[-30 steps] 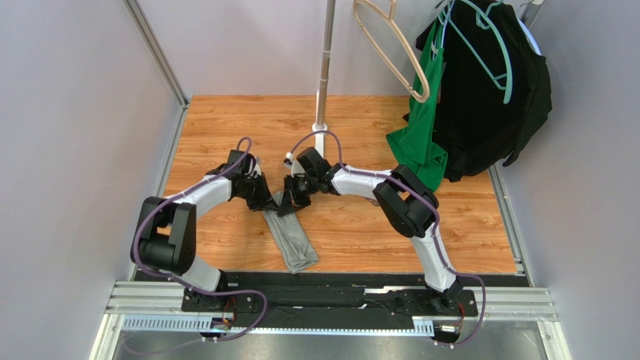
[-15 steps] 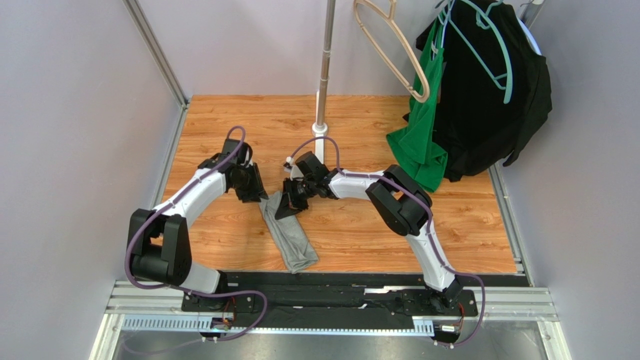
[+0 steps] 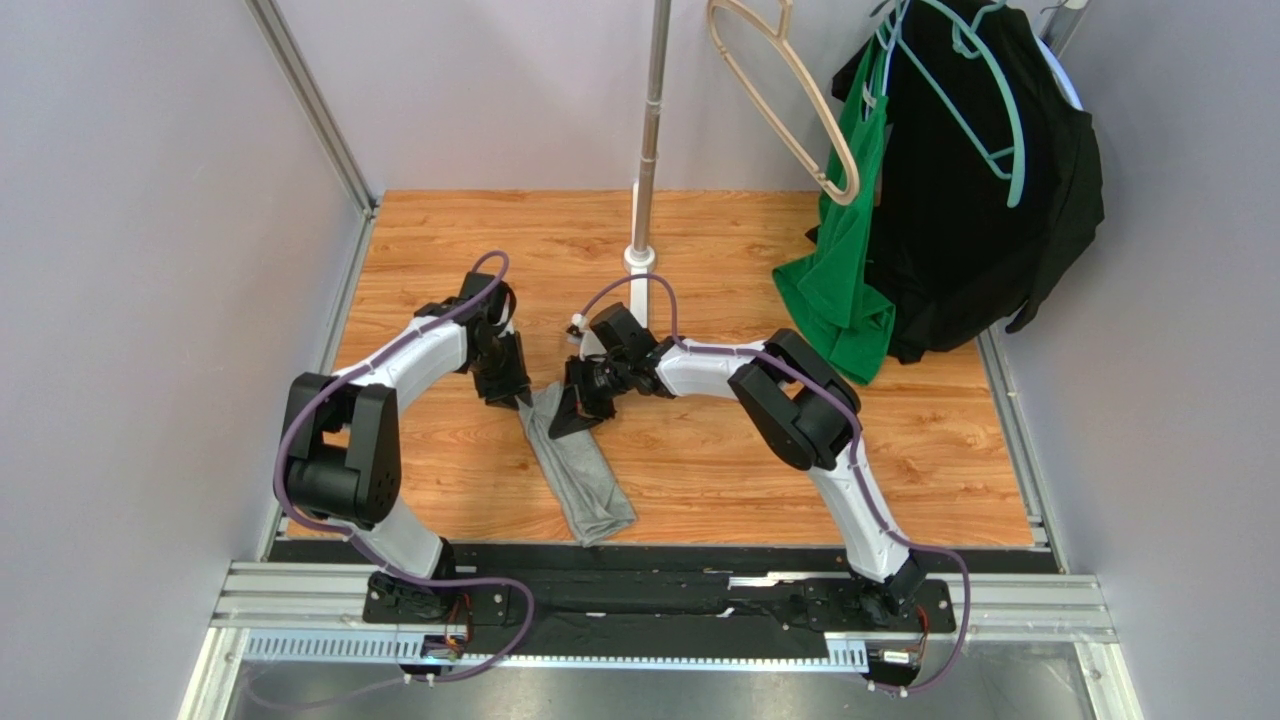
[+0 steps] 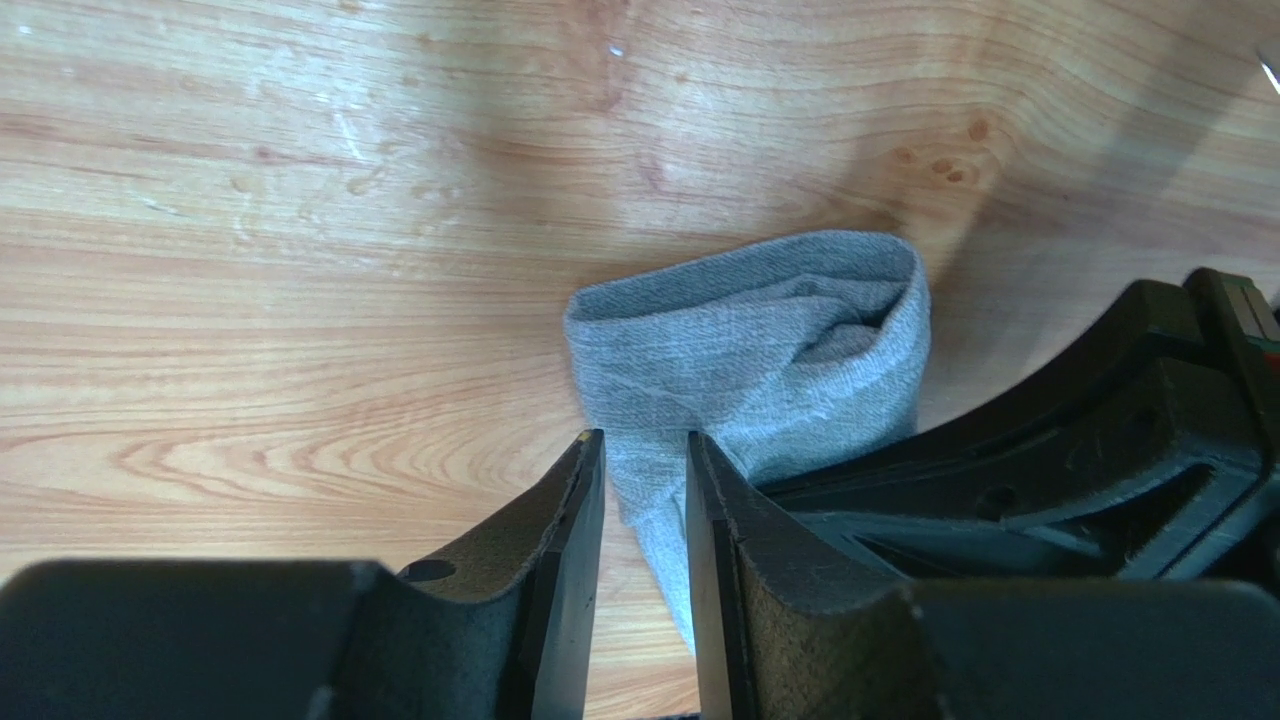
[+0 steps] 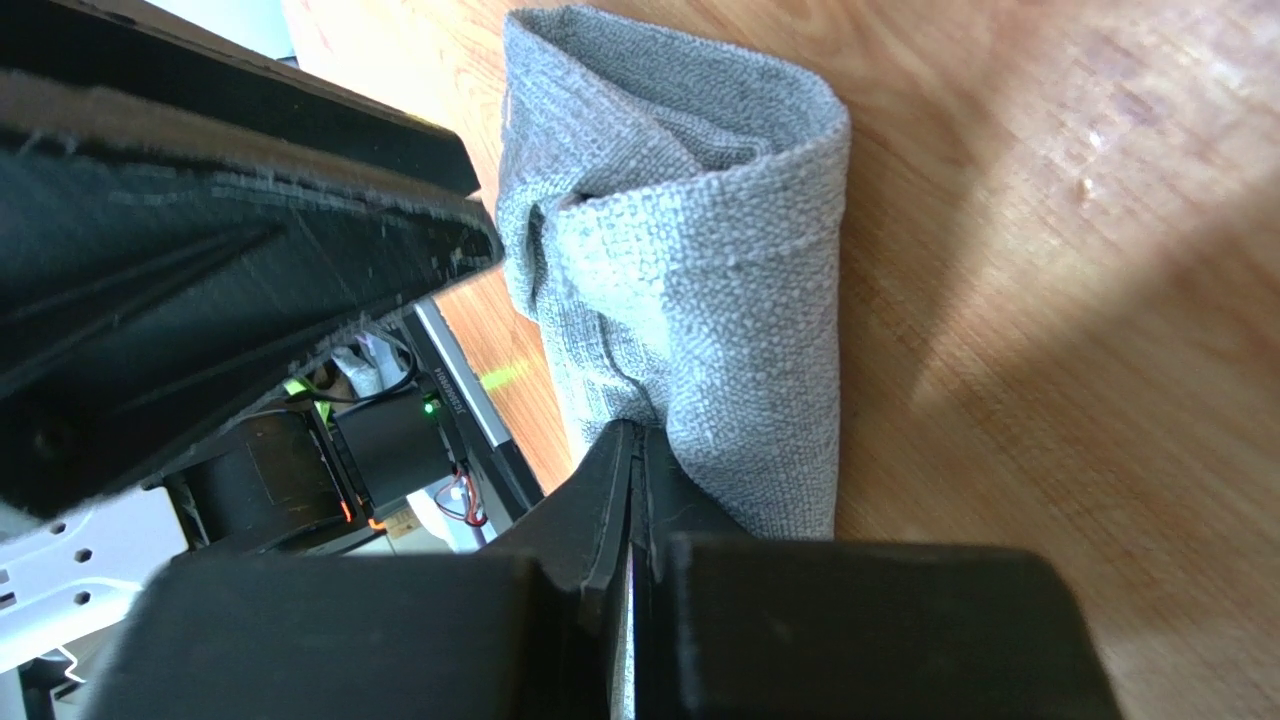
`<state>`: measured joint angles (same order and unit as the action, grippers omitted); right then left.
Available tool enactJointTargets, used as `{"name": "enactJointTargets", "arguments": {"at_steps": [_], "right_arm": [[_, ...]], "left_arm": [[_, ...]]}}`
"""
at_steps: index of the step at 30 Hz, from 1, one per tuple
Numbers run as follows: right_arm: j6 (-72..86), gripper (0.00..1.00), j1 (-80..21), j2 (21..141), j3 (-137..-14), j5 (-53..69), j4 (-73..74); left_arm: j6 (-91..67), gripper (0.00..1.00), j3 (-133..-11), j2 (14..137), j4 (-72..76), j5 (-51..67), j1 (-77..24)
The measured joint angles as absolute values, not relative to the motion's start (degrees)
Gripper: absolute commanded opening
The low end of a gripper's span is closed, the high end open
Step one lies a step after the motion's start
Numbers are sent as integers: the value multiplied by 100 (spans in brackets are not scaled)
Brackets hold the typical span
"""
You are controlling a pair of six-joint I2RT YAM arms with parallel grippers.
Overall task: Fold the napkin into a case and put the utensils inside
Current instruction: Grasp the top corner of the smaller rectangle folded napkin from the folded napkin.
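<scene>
While the right gripper point(image 5: 634, 432) pinches the far end of the folded grey napkin point(image 3: 580, 483), the left gripper point(image 4: 643, 443) hangs just left, jaws slightly parted. The strip lies slanted on the wooden table point(image 3: 721, 458).

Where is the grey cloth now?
In the top view, the folded grey cloth lies on the wooden table, centre-left, its far end between the left gripper and right gripper.
</scene>
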<state>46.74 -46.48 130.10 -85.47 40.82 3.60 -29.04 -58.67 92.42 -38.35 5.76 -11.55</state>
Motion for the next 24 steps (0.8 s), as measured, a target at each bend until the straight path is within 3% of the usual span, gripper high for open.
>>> {"name": "enactJointTargets", "arguments": {"at_steps": [7, 11, 16, 18, 24], "right_arm": [[4674, 0, -4648, 13021, -8578, 4099, 364], [4674, 0, -4648, 13032, -8593, 4101, 362], [4674, 0, -4648, 13050, -8602, 4108, 362], [4674, 0, -4648, 13074, -8632, 4123, 370], [4807, 0, -4685, 13183, -8766, 4154, 327]], "left_arm": [[-2943, 41, -5841, 9155, -3734, 742, -1155], [-2952, 37, -5813, 9054, -3658, 766, -1155], [-2976, 21, -5817, 9358, -3610, 856, -1155], [-2974, 0, -5817, 9498, -3594, 871, -1155], [-3148, 0, -5813, 9485, -3479, 875, -1236]]}}
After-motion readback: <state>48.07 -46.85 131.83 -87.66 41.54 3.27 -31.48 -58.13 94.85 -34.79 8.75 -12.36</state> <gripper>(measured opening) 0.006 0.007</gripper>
